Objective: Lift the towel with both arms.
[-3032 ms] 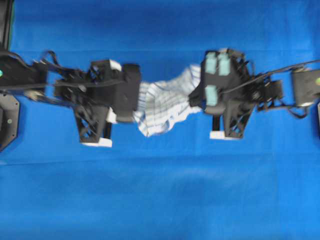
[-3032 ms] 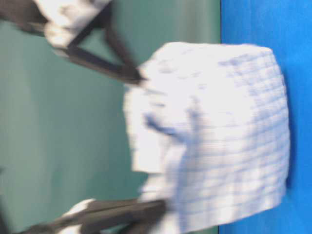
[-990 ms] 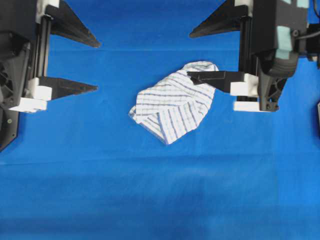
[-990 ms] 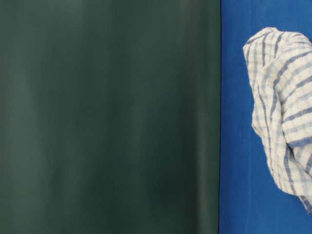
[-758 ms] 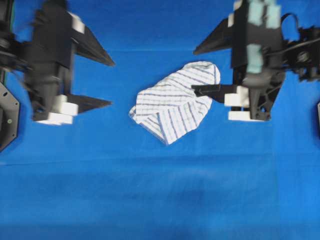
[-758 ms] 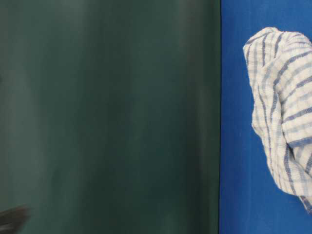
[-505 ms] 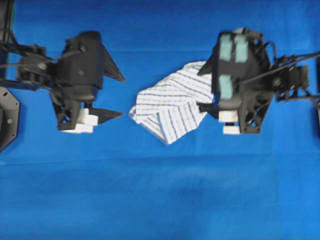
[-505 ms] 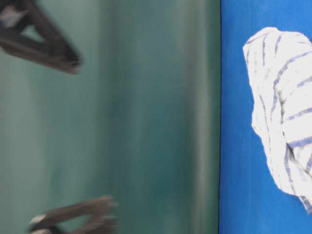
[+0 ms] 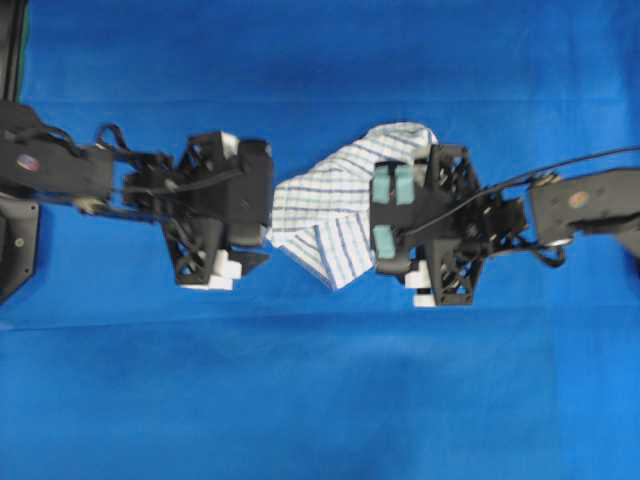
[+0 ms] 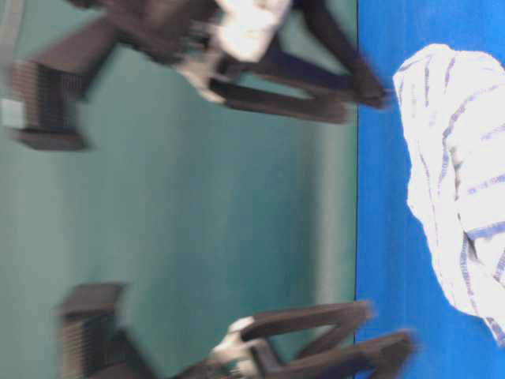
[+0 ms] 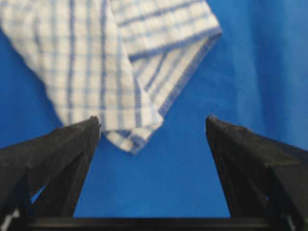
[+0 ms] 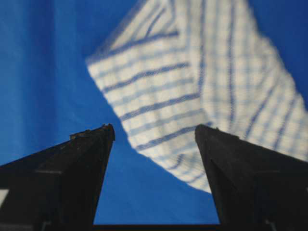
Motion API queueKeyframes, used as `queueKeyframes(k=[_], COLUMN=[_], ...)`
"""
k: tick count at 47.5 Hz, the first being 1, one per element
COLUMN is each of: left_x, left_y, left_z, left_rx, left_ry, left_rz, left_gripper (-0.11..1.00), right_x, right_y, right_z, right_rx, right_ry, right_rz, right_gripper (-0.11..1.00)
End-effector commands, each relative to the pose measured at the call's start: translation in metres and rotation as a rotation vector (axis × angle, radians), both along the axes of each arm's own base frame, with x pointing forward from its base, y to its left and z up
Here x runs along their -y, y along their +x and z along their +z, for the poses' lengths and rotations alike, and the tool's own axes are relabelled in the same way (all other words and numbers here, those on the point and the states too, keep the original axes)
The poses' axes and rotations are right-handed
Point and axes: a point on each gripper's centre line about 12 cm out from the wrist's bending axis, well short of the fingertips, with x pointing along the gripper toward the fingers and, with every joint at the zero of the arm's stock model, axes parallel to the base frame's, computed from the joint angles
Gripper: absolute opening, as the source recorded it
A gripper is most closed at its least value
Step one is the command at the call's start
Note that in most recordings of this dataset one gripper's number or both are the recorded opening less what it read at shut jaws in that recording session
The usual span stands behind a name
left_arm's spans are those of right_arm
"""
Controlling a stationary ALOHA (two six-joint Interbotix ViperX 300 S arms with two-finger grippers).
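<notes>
Left hand point(image 11: 153, 126): jaws spread wide, nothing between them. In the left wrist view a folded corner of the towel point(image 11: 110, 57) points down toward the gap, its tip just beyond my left-frame fingertip point(image 11: 89, 126); contact cannot be told.

Right hand point(image 12: 155, 129): jaws also wide, holding nothing. In the right wrist view the towel fills the upper middle and right of the frame, a striped edge dipping between the two black fingers point(image 12: 103, 134).

Overhead view: towel lies crumpled at frame centre on the blue tablecloth point(image 9: 320, 400) covering the desk. Long axis runs diagonally, lower left to upper right; one rounded fold sits at upper right, a pointed corner at lower middle. My left hand sits just beside its left edge, my right hand over its right edge, teal pads point(image 9: 383, 185) up.

Table-level view: blurred; towel at right edge of frame, flat on the cloth, dark green backdrop point(image 10: 197, 213) behind.

Cloth runs bare to the top and bottom frame edges.
</notes>
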Motion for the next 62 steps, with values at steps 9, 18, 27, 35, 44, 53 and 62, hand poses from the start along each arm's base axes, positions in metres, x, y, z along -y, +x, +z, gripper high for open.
queueKeyframes(k=[9,18,27,35,44,53,62], left_x=[0.004,0.005,0.004,0.004,0.002,0.002,0.001], left_y=[0.016,0.022,0.021,0.021,0.017,0.013,0.015], left_z=[-0.048,-0.075,-0.087,-0.087,-0.089,-0.085,-0.061], left_rx=[-0.002,0.006,-0.012,-0.018,-0.094,-0.166,-0.135], left_ry=[0.003,0.004,0.005,0.004,0.006,0.013,0.007], left_rz=[-0.011,-0.011,-0.01,-0.01,-0.009,-0.021,-0.01], left_gripper=[0.86,0.86,0.86,0.85,0.67,0.15,0.07], right_x=[-0.007,-0.007,-0.003,-0.001,0.006,0.008,0.009], right_y=[0.012,0.018,0.019,0.02,0.02,0.02,0.019], right_z=[-0.047,-0.075,-0.081,-0.08,-0.079,-0.071,-0.059], right_rx=[-0.011,-0.019,-0.02,-0.02,-0.022,-0.004,0.023], right_ry=[0.024,0.039,0.042,0.04,0.037,0.033,0.033], right_rz=[0.036,0.045,0.038,0.034,0.016,0.018,0.017], right_gripper=[0.68,0.68,0.68,0.67,0.47,0.03,0.03])
